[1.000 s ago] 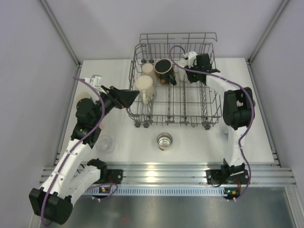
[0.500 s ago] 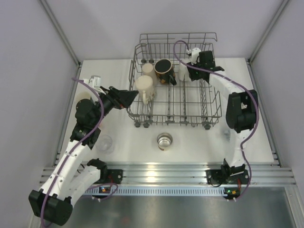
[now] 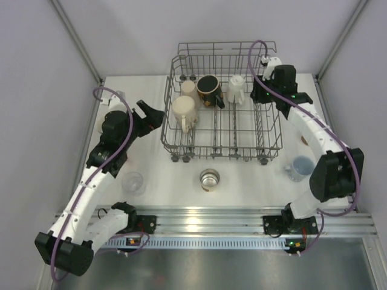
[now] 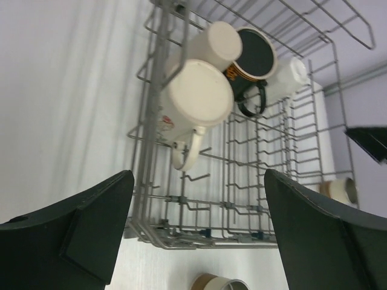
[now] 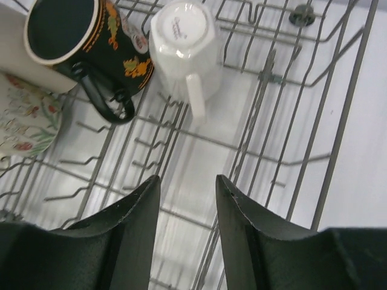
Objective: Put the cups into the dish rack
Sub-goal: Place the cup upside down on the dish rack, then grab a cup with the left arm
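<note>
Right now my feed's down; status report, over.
Left tool open, right tool open, both empty. Four cups in rack; steel cup, clear cup on table. Nothing blocking.

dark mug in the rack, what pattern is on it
The dark mug bears orange-gold leaf motifs; clearest in the right wrist view.

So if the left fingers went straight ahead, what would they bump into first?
Probably the rack, at its side wires, with the cream mug just behind. Both lie straight between the open left fingers, though depth is hard to judge.
</note>
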`<state>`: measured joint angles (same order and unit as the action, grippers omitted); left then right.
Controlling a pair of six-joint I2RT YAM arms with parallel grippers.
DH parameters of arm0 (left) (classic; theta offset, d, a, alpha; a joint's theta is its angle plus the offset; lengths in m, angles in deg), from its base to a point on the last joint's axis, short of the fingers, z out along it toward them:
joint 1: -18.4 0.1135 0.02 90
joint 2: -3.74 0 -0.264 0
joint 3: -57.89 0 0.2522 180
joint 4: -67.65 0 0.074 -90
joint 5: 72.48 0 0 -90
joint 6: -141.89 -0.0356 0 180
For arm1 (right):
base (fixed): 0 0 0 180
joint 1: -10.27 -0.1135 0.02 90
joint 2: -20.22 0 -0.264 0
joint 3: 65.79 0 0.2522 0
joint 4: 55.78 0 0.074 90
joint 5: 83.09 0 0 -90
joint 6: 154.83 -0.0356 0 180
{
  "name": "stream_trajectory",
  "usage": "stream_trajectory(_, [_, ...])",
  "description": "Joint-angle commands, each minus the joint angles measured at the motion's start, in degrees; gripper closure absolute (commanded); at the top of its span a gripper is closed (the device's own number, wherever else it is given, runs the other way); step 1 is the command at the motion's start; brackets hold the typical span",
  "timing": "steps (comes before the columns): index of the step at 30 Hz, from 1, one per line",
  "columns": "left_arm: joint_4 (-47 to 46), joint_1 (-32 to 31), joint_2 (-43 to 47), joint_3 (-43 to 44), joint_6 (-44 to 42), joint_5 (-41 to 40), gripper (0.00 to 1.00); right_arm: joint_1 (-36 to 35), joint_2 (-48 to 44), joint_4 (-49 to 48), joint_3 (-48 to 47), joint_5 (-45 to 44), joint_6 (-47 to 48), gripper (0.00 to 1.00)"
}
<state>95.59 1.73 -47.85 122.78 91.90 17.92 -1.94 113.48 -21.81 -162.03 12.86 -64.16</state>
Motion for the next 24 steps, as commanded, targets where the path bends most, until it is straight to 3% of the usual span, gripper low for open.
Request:
stream_trajectory(1, [9.4, 0.2, -0.9, 7.2, -3.2, -13.5, 0.06, 0.0, -8.8, -3.7, 7.4, 3.4, -11.6, 0.57])
stream_trajectory(12, [24.7, 3.1, -14.1, 20.9, -14.2, -23.3, 0.06, -2.1, -32.4, -26.5, 35.1, 7.8, -27.3, 0.51])
stream_trajectory(17, [28.0, 6.7, -19.5, 25.4, -17.1, -26.2, 0.09, -2.2, -34.7, -27.5, 36.7, 6.9, -28.3, 0.47])
stream_trajectory(20, [29.9, 7.8, -21.0, 26.6, -20.2, -26.7, 0.18, -2.5, -34.5, -30.1, 38.7, 6.9, -30.5, 0.48])
stream_trajectory(24, [31.0, 8.7, -21.1, 26.6, -18.7, -33.4, 0.14, -3.9, -33.6, -31.0, 38.8, 8.1, -31.4, 0.48])
